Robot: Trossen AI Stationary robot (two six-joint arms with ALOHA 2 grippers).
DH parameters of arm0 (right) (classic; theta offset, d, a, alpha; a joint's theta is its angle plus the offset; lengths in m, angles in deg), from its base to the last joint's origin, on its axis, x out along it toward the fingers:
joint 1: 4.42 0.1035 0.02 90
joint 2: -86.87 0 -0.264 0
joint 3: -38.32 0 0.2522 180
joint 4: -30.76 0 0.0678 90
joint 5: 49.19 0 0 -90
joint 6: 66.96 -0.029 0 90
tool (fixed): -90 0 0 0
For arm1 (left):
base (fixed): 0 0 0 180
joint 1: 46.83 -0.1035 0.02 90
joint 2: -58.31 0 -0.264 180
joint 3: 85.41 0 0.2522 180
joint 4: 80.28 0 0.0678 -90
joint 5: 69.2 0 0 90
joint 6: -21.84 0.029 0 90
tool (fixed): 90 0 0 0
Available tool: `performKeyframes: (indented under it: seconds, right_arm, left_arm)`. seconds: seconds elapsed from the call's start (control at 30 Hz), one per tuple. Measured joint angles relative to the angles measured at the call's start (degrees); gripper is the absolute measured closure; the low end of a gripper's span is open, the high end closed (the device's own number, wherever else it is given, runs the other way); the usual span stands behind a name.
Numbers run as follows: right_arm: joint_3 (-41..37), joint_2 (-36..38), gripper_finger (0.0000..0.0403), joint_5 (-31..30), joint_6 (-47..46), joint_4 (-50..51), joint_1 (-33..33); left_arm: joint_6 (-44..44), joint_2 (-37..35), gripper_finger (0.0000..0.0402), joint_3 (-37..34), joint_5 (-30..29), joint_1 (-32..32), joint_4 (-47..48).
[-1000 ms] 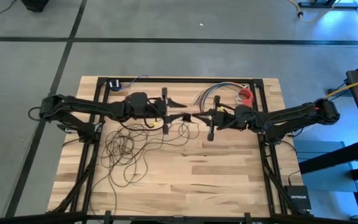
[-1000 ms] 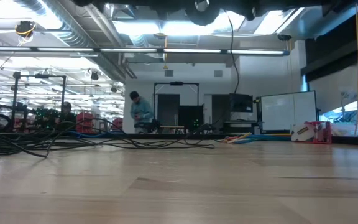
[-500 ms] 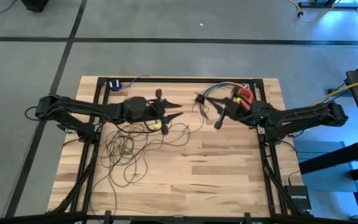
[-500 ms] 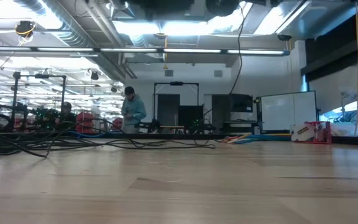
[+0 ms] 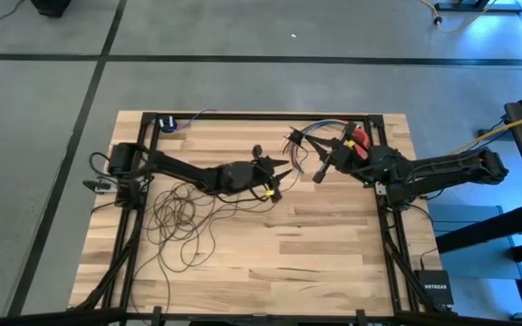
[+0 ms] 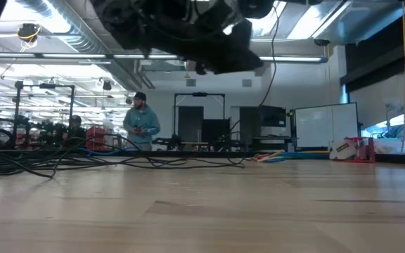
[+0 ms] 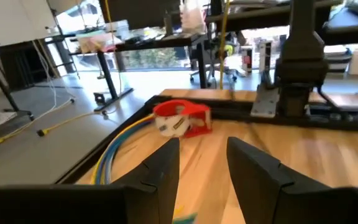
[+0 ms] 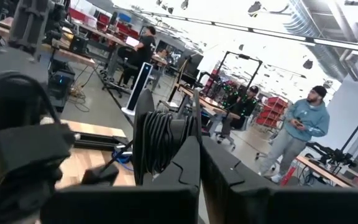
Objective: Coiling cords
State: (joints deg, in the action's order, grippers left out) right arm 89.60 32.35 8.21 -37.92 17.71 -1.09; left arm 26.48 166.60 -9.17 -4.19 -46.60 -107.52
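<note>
The cords lie as a loose heap of thin dark loops (image 5: 184, 217) on the table's left half, and show along the far table top in the low view (image 6: 118, 160). A tight bundle of their turns (image 8: 159, 142) sits at my right gripper (image 5: 311, 150), which is shut and raised at the far right. My left gripper (image 5: 282, 168) stands open near the table's middle, level, with nothing between its fingers (image 7: 166, 168). It points at the red tape roll (image 7: 180, 118). My right gripper (image 8: 197, 168) carries the bundle of cord turns (image 8: 151, 146) against the outer side of one finger, lifted clear of the table. The fingers hide whether the turns are pinched between them or looped round one finger.
A fan of multicoloured wires (image 5: 302, 136) and the red tape roll (image 5: 359, 138) lie at the far right. A small dark object (image 5: 166, 122) sits at the far left corner. Bare wood covers the near right. A person (image 6: 139, 123) stands in the room beyond.
My left gripper has gone down and toward the table's right and near edges, past the heap's far side. My right gripper has drawn back from the middle toward the far right, rising a little and rolling. The heap of cord has stayed put.
</note>
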Motion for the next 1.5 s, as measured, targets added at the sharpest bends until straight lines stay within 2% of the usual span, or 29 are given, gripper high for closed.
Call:
performKeyframes:
  seconds: [0.1,0.23,0.7,0.8,1.03,1.13,1.37,1.5]
  right_arm:
    - [0.0,0.0,0.0398,0.0,0.0,0.01,0.0]
    - [0.0,0.0,0.04,0.0,0.02,-0.05,0.0]
    - [0.0,0.0,0.0399,0.0,0.24,-0.13,0.0]
    - [0.0,-0.02,0.0398,0.01,0.26,-0.13,0.0]
    - [0.0,-0.04,0.0397,0.48,0.24,-0.15,0.0]
    - [0.0,-0.04,0.0397,0.66,0.07,-0.09,0.02]
    - [0.0,-0.06,0.0397,2.25,-0.07,0.49,0.02]
    - [0.0,-0.04,0.0398,2.86,-0.14,1.24,0.02]
  left_arm:
    - [0.14,2.78,0.0275,3.7,-3.51,1.02,0.21]
    - [0.25,3.86,0.0275,6.07,-4.3,0.92,1.74]
    - [-2.95,3.8,0.0278,6.3,-4.09,0.79,3.12]
    - [-2.48,3.78,0.0298,6.28,-4.17,0.8,3.65]
    - [0.71,3.78,0.0388,6.28,-4.62,0.3,6.02]
    - [4.12,3.2,0.0395,6.26,-7.27,-0.1,7.7]
    - [12.77,-1.65,0.0389,6.21,-19.93,-0.22,19.05]
    - [16.03,-6.08,0.0398,6.23,-21.61,-0.36,23.64]
